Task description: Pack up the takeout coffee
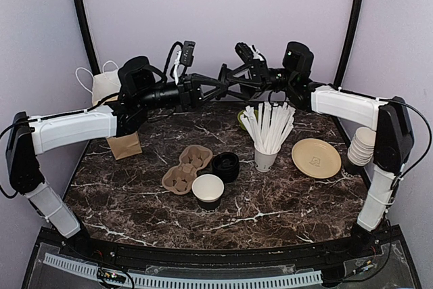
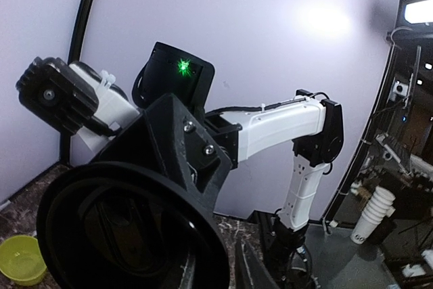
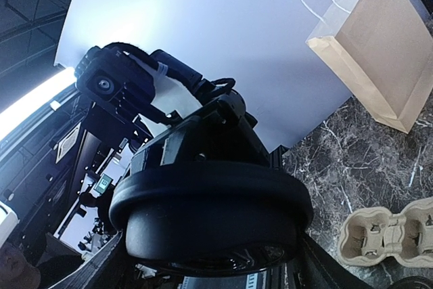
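Observation:
Both arms are raised at the back of the table and meet at one black plastic lid (image 1: 224, 83). My right gripper (image 3: 206, 272) is shut across the lid (image 3: 210, 214), a finger on each side. My left gripper (image 2: 226, 262) pinches the rim of the same lid (image 2: 128, 235); both of its fingers (image 2: 252, 270) show. A black paper cup (image 1: 208, 191) with a white inside stands lidless at the front middle. No lidded cup is in view. A brown cardboard cup carrier (image 1: 186, 167) lies beside it and also shows in the right wrist view (image 3: 389, 235).
A stack of black lids (image 1: 225, 166) sits right of the carrier. A white cup of straws (image 1: 266, 155), a tan plate (image 1: 316, 158) and stacked white cups (image 1: 360, 145) are on the right. A brown paper bag (image 1: 124, 145) stands at the left, a green bowl (image 1: 241, 118) behind the straws.

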{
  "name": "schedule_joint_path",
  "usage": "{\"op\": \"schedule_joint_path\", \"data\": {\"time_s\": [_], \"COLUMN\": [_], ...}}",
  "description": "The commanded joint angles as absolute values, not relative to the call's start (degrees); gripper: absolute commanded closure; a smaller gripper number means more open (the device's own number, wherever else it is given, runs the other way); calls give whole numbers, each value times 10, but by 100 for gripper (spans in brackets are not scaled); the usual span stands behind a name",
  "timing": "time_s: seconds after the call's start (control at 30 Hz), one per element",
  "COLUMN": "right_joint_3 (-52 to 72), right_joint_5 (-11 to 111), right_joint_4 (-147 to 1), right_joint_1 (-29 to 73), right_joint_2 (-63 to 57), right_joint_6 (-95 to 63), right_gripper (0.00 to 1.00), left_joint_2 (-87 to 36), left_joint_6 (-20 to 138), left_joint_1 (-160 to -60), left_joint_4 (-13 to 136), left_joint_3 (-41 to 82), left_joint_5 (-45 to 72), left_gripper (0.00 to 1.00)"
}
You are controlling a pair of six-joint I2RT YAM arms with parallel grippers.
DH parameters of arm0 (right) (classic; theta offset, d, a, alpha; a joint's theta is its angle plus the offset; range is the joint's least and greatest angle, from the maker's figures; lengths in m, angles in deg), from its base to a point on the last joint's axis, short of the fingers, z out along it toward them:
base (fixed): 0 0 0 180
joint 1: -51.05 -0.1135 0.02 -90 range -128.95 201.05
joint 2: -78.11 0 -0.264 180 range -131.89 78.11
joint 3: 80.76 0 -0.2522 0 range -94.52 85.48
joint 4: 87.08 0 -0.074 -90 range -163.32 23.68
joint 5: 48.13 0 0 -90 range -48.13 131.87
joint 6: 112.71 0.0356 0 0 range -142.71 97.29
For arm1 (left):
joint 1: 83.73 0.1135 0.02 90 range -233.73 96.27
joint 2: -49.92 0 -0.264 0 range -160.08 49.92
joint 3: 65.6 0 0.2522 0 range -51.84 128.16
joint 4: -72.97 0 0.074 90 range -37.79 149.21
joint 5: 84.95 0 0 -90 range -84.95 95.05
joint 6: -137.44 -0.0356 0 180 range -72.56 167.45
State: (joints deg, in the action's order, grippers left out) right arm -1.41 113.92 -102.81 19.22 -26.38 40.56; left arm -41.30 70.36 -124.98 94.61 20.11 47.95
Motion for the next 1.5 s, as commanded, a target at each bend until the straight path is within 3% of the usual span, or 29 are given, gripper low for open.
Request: {"op": "schedule_joint_path", "data": {"time_s": [0.0, 0.17, 0.37, 0.57, 0.7, 1.03, 1.47], "right_joint_3": [-33, -51, -126, -131, -119, -152, -139], "right_joint_5": [1133, 1121, 1036, 927, 896, 838, 832], "right_joint_4": [-1018, -888, -526, -372, -329, -221, -211], "right_joint_1": [196, 200, 204, 204, 203, 174, 161], "right_joint_2": [-267, -254, -233, -186, -160, -148, -149], "right_joint_6": [376, 251, -65, -254, -313, -419, -433], "right_gripper": [30, 33, 33, 33, 33, 33, 33], "left_joint_2": [-414, -371, -272, -217, -195, -207, -281], "left_joint_6": [696, 618, 523, 499, 509, 490, 415], "left_joint_1": [-1249, -1249, -1249, -1248, -1249, -1261, -1299], "left_joint_4": [926, 810, 620, 453, 431, 488, 602], "left_joint_3": [211, 205, 175, 105, 30, -101, -133], "left_joint_5": [487, 433, 311, 191, 203, 258, 290], "left_gripper": [70, 53, 37, 39, 42, 41, 41]}}
